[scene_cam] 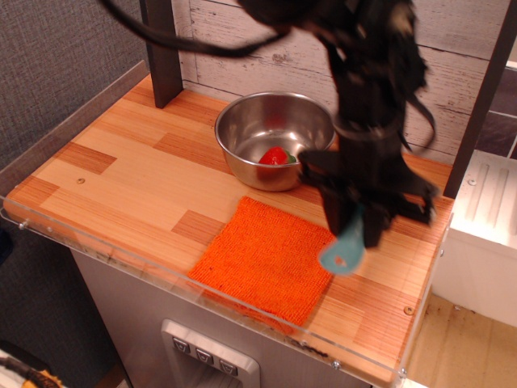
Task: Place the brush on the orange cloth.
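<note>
The teal brush hangs from my gripper, handle end with the star hole pointing down-left. Its head and bristles are hidden between the black fingers. The gripper is shut on it and holds it lifted above the wood, at the right edge of the orange cloth. The cloth lies flat near the front edge of the table. The arm is motion-blurred.
A steel bowl with a red strawberry in it stands behind the cloth. A dark post rises at the back left. A clear plastic rim runs along the front edge of the table.
</note>
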### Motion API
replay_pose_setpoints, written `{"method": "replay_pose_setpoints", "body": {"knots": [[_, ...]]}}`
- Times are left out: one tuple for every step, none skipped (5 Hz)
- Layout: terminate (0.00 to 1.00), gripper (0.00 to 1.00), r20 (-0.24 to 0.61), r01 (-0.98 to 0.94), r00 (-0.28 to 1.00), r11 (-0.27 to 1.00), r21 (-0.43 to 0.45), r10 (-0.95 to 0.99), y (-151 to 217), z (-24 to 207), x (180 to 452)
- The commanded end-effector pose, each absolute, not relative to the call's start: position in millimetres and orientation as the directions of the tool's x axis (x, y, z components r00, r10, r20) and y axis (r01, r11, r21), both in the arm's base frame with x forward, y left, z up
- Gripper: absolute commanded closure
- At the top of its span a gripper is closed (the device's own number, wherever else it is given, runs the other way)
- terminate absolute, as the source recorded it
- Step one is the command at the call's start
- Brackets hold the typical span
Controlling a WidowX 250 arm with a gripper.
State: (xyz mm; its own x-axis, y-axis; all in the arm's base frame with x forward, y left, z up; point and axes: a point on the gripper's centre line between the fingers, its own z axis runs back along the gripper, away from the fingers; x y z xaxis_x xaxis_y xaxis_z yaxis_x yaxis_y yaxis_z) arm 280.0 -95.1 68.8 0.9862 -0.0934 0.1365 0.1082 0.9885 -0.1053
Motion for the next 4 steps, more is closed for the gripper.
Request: {"method": "replay_pose_setpoints", "body": {"knots": [[0.00,1.00,0.161,0.107,0.982,0.993,-0.054,-0.098,-24,99,276],[0.00,1.00,0.132,0.115,0.985,0.993,-0.021,-0.111,-23,81,266],[0.00,1.00,0.122,0.125,0.985,0.992,0.004,-0.125,-32,63,262],[0.00,1.00,0.112,0.088,0.989,0.996,0.034,-0.092,-34,47,261]]}}
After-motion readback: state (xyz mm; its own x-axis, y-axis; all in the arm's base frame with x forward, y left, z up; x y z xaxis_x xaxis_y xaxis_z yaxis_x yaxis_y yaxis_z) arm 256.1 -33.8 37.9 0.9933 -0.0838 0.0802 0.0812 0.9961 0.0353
